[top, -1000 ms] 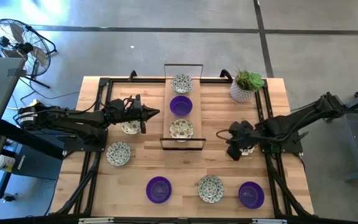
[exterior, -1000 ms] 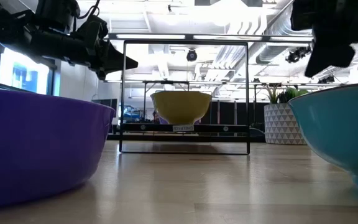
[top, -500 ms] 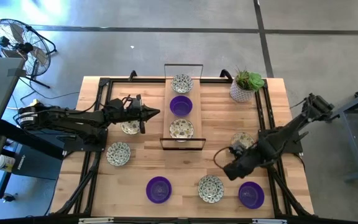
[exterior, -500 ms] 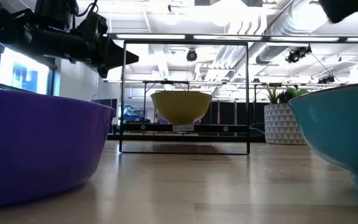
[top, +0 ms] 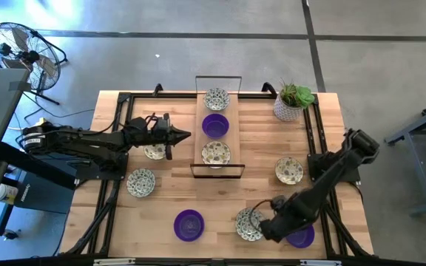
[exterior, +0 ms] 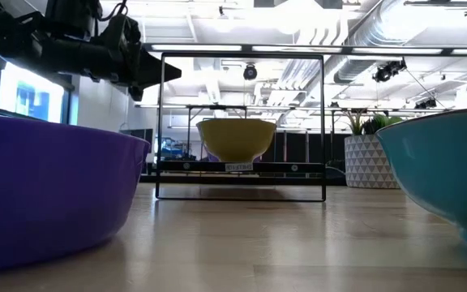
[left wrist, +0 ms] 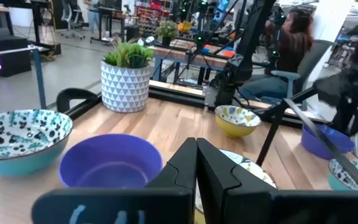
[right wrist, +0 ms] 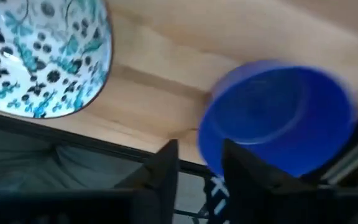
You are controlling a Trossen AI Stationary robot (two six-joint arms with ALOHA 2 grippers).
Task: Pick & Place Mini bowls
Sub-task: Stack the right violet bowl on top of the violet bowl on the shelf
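Observation:
Several mini bowls are out. A wire rack at the table's middle holds a speckled bowl, a purple bowl and another speckled bowl. More bowls sit on the table: a speckled one at the right, and a speckled one and a purple one near the front edge. My right gripper hovers open above the gap between those two front bowls. My left gripper is shut, in the air left of the rack.
A speckled bowl lies under my left arm, another sits at the left, and a purple bowl stands near the front. A potted plant stands at the far right corner. A person sits beyond the table.
My right gripper has swung from above the speckled bowl at the table's right toward the near edge and a little to the left. It is now by the two front bowls. The right-hand speckled bowl, covered by the gripper before, now shows uncovered on the table.

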